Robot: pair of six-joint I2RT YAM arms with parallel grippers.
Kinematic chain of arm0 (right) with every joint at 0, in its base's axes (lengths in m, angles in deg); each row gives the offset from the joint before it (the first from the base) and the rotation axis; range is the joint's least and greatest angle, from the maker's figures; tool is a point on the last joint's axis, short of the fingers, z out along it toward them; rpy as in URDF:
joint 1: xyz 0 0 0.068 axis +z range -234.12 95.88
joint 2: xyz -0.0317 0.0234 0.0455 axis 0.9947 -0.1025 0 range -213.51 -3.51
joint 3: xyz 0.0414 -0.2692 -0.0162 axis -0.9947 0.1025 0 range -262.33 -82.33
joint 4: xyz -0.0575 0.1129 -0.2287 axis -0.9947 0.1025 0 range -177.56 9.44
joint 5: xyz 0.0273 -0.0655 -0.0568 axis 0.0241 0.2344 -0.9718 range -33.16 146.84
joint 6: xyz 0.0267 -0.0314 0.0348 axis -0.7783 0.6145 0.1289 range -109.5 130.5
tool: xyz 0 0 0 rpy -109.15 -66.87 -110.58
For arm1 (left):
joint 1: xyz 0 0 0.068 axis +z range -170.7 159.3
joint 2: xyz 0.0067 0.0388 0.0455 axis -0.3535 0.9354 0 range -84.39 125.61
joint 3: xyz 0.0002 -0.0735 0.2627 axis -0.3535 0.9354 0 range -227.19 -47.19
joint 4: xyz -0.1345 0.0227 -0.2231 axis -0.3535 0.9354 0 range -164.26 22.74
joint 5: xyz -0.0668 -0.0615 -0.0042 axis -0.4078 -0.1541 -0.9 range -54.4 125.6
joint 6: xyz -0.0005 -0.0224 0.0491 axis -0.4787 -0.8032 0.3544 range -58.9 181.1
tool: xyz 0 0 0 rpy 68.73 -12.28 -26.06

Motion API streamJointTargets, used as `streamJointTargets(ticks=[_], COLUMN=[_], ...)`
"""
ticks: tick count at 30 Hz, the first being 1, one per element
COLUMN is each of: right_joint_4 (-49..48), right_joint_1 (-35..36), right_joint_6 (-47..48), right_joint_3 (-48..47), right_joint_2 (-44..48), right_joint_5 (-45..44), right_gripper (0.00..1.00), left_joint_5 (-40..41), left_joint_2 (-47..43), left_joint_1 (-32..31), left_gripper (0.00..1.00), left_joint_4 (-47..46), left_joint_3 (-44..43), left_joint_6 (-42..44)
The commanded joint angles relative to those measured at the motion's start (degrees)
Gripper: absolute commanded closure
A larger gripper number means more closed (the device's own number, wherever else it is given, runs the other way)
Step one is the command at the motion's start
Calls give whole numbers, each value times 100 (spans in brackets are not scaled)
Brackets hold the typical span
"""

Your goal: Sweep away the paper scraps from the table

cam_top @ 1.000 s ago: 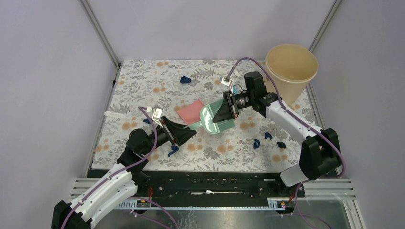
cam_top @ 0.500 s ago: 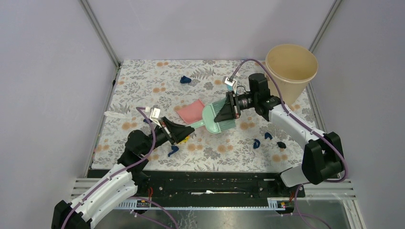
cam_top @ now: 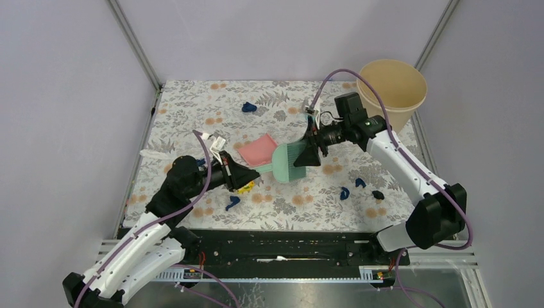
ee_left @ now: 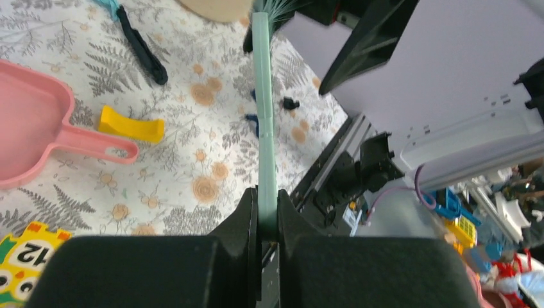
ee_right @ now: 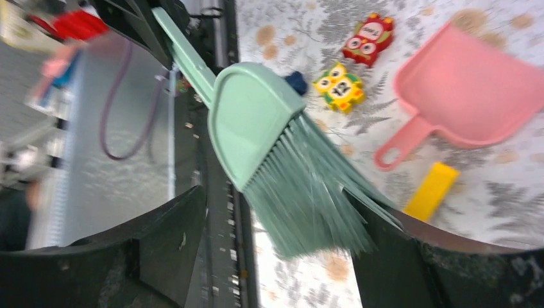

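- The left gripper (ee_left: 267, 196) is clamped on the green brush (cam_top: 287, 164) handle at mid-table. The right gripper (ee_right: 279, 218) jaws stand wide apart around the bristles.
- One pink dustpan (cam_top: 256, 149) lies beside the brush head, and one beige bin (cam_top: 392, 90) stands at the far right corner.
- Six dark paper scraps (cam_top: 344, 192) lie on the table (cam_top: 192, 102): three toward the near right corner, one by the near edge, one toward the far edge, one by the left arm.
- The far left corner shows bare cloth.

Yellow owl block (ee_left: 18, 260) on the bench (ee_left: 192, 154), seen from the left wrist: black digits that look like "12". From the right wrist, a red owl block (ee_right: 367, 38) and the yellow one show small labels, too blurred to read
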Motion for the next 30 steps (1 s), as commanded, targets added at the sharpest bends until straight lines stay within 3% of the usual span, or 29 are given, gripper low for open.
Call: streamJointTargets(ticks=[1, 7, 12, 15, 20, 23, 26, 27, 29, 30], right_joint_4=[1703, 2224, 2231, 2370, 2528, 2611, 2732, 2758, 2759, 2757], right_joint_1=[68, 991, 1427, 1471, 1514, 1521, 1516, 1519, 1511, 1513], right_joint_6=[2340, 3038, 3003, 2958, 3035, 3046, 3044, 3045, 3010, 2984], right_joint_3=[-682, -800, -694, -783, -803, -776, -774, -738, -645, -600], right_joint_2=[178, -81, -301, -509, -788, -915, -1025, -1051, -1060, -1064], right_joint_5=[-812, -1805, -1344, -806, -651, -435, -151, -85, -7, 36], right_gripper=[16, 16, 18, 26, 43, 64, 92, 97, 100, 100], left_joint_5=[-727, -1405, -1874, -1850, -1862, -1841, -1709, -1565, -1275, -1179], left_joint_2=[50, 228, 313, 304, 358, 353, 322, 304, 231, 164], left_joint_1=[25, 29, 19, 27, 30, 24, 16, 22, 28, 30], left_gripper=[100, 100, 100, 100, 100, 100, 100, 92, 66, 60], left_joint_4=[1595, 2011, 1844, 1819, 1767, 1650, 1490, 1433, 1258, 1091], left_joint_3=[-561, -727, -767, -809, -873, -828, -748, -730, -652, -544], left_joint_6=[918, 1336, 1431, 1510, 1571, 1550, 1464, 1412, 1243, 1099])
